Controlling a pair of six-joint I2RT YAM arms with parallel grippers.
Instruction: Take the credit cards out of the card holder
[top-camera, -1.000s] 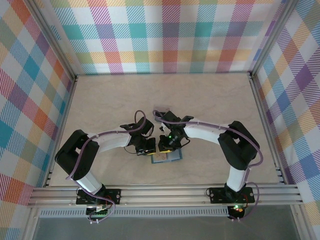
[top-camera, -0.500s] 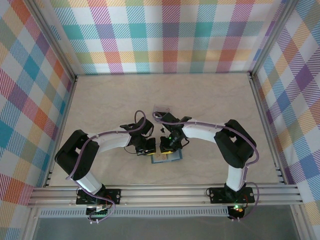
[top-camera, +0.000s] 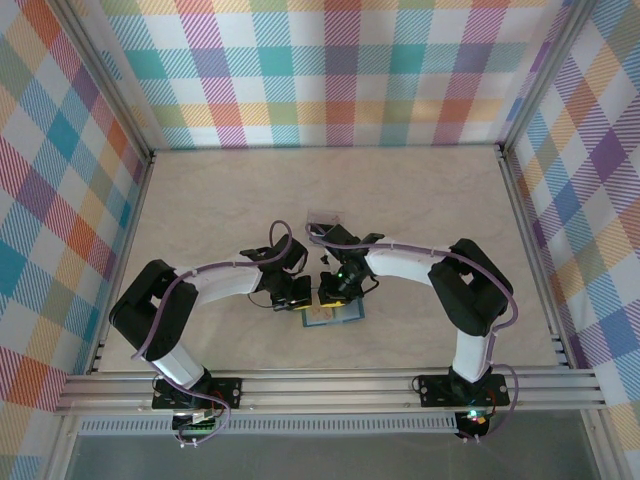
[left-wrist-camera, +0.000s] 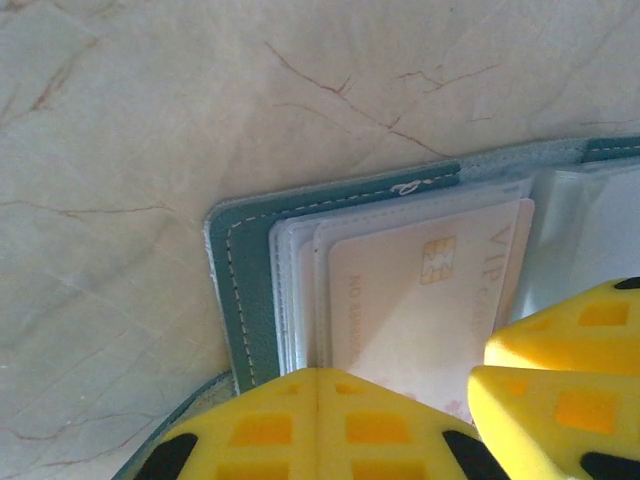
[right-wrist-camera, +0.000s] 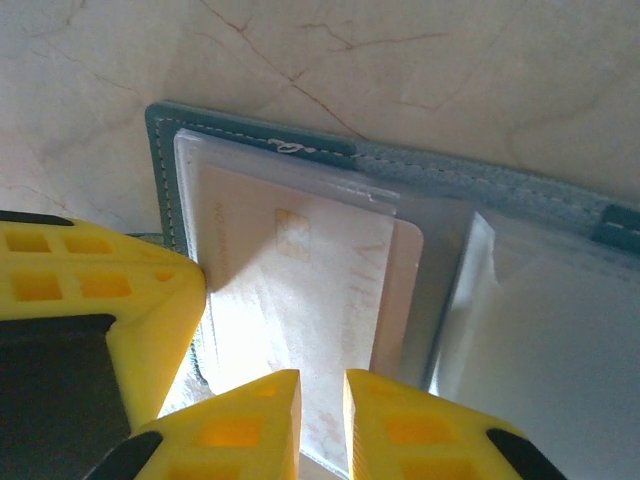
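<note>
Likely thin, stiff and slick, the VIP credit card (right-wrist-camera: 300, 290) lies sleeved in the open card holder (right-wrist-camera: 450, 175) on the counter (right-wrist-camera: 400, 70), best nipped by its exposed edge; the left pincer (left-wrist-camera: 318, 420) is closed, the right pincer (right-wrist-camera: 322, 425) barely parted, grip unclear.

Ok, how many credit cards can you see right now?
2. One credit card sits in a clear sleeve of the open card holder; a second credit card peeks out behind the first, in the holder. Other sleeves may hide more.
</note>
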